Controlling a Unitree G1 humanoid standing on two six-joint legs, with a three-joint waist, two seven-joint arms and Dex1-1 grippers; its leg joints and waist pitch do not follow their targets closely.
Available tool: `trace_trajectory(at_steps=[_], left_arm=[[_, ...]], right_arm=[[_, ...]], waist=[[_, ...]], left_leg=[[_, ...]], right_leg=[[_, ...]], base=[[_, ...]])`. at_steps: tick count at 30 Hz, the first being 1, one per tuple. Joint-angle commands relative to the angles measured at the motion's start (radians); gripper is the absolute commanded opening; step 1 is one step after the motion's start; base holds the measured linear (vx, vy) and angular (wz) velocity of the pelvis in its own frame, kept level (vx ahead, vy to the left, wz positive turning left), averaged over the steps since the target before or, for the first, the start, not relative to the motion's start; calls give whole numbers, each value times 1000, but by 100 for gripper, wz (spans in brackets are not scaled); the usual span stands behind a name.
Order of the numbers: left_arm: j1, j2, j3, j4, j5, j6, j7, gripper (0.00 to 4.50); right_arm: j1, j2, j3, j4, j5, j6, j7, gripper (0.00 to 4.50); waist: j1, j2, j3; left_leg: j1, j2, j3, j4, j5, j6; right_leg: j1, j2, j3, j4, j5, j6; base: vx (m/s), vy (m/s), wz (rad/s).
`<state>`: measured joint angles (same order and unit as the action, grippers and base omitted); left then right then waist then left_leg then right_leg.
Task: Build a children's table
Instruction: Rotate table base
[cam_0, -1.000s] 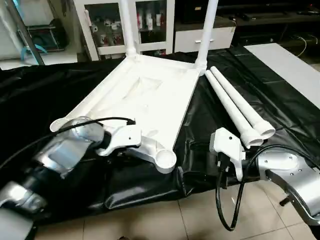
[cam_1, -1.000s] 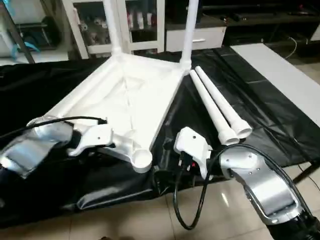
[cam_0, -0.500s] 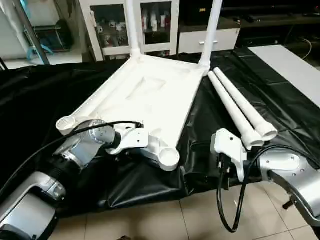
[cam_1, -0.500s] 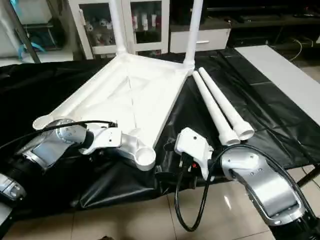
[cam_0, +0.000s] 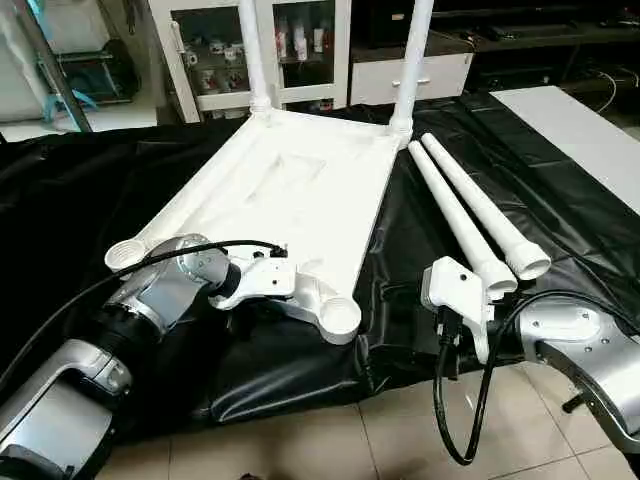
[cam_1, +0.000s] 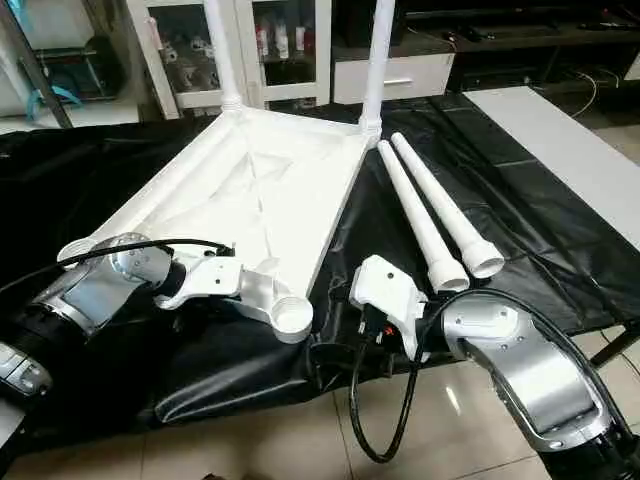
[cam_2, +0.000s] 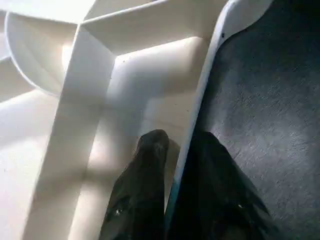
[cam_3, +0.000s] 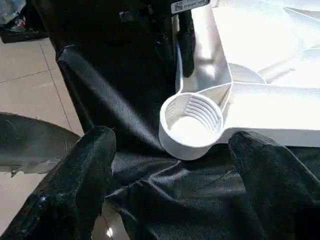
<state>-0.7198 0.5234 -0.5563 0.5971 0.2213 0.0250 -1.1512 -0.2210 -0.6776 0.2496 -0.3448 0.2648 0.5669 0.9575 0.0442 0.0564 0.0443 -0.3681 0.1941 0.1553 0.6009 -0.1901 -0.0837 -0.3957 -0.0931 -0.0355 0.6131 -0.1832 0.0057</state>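
The children's table top (cam_0: 300, 190) lies underside up on the black cloth. Two white legs (cam_0: 252, 50) (cam_0: 415, 50) stand in its far corner sockets. Two loose legs (cam_0: 455, 215) (cam_0: 490, 210) lie side by side to its right. My left gripper (cam_2: 180, 150) is shut on the top's near rim, one black finger (cam_2: 147, 165) inside the rim and the other outside it. My right gripper (cam_3: 172, 145) stands wide open, just short of the empty near-right corner socket (cam_3: 192, 120), holding nothing. The near-left socket (cam_0: 125, 255) is empty too.
The black-draped work table (cam_0: 80, 180) ends close behind my wrists, above a tiled floor (cam_0: 350, 440). A black cable (cam_0: 450, 420) loops down from my right wrist. White cabinets (cam_0: 300, 50) stand behind, and a white surface (cam_0: 580, 130) lies at the right.
My left gripper's fingers have closed in on the near rim of the table top. The right arm has stayed put. The head view has shifted slightly.
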Motion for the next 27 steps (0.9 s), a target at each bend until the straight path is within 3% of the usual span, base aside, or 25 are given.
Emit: trace_trajectory(at_steps=[1, 7, 10, 18, 24, 27], left_arm=[[21, 11, 27, 8, -4, 41, 17, 59], [35, 17, 70, -5, 14, 144, 100, 40], [49, 4, 115, -12, 30, 227, 206, 33], [113, -36, 163, -78, 71, 439, 367, 24], [156, -106, 203, -155, 60, 549, 457, 16], [171, -138, 208, -192, 51, 583, 482, 15]], right_arm=[[5, -5, 2, -7, -3, -2, -3, 396], [7, -5, 0, -7, -2, -2, -5, 396], [8, -3, 5, -1, -7, -9, -6, 396], [0, 9, 14, 12, -19, -17, -16, 396], [-7, 21, 16, 26, -35, -27, -38, 396], [-18, 37, 14, 46, -54, -37, -69, 396]], waist=[[5, -7, -63], [-8, -9, -59], [-11, -14, -59], [-31, -15, -63], [-24, -15, -60], [-19, -15, -57]], left_leg=[[5, 16, 4, -74, -215, 20], [2, 14, 1, -77, -248, 13], [-2, 13, 0, -76, -240, 14], [-3, 12, 3, -69, -182, 43], [1, 15, 5, -71, -198, 49], [4, 14, 5, -74, -234, 44]], right_leg=[[51, -33, 25, -68, -162, -228], [52, -33, 23, -75, -241, -207], [53, -33, 22, -78, -267, -190], [52, -27, 19, -74, -186, -219], [47, -27, 20, -79, -210, -227], [42, -28, 20, -86, -271, -211]], base=[[0, 0, 0], [0, 0, 0], [0, 0, 0], [0, 0, 0], [0, 0, 0], [0, 0, 0]])
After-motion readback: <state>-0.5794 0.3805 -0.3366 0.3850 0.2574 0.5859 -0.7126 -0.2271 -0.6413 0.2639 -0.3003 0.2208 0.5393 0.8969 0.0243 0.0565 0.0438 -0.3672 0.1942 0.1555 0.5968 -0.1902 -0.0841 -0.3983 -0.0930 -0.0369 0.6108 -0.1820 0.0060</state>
